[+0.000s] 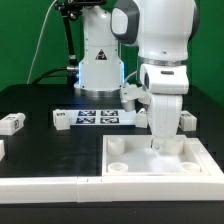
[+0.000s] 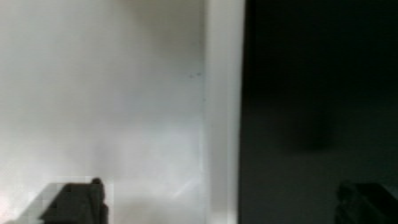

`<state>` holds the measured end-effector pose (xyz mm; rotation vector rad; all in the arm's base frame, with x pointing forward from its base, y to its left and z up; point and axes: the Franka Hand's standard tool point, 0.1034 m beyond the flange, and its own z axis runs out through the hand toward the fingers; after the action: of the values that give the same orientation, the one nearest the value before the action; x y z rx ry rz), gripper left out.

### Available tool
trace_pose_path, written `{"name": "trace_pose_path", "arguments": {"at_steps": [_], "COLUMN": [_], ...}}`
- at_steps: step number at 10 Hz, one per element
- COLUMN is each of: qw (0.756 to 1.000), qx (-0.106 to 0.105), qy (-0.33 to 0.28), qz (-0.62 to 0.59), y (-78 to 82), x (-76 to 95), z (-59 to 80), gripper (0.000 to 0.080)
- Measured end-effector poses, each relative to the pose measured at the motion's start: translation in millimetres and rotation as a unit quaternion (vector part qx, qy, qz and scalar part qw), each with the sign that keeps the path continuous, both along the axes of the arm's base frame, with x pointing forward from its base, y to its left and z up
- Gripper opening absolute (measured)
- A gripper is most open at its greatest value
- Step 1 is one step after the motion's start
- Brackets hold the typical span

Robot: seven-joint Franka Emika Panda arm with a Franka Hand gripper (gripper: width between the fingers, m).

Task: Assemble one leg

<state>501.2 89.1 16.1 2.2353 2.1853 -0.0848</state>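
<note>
Gaping jaws over the square panel (image 1: 135,168), the leg (image 1: 10,123) well apart, exterior view's left.

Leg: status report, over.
Tool open, low over panel. Leg ungripped, exterior view's far left. No blockage seen.

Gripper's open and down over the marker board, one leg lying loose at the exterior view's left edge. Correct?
Not quite. The gripper is down over the far edge of the square panel, not the marker board, which lies apart toward the exterior view's left; the exterior view shows this. The rest holds: gripper open, leg loose at the left edge.
</note>
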Motion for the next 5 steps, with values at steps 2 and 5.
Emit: {"name": "trace_pose_path", "arguments": {"at_steps": [2, 5], "qw": [1.0, 0.999], "qx": [-0.003, -0.009], "qy": [-0.009, -0.018], "qz": [-0.015, -0.044], "y": [3.1, 10.5], "x": [-2.7, -25.3], "z": [15.5, 40.7], "gripper": [0.0649, 0.0649]}}
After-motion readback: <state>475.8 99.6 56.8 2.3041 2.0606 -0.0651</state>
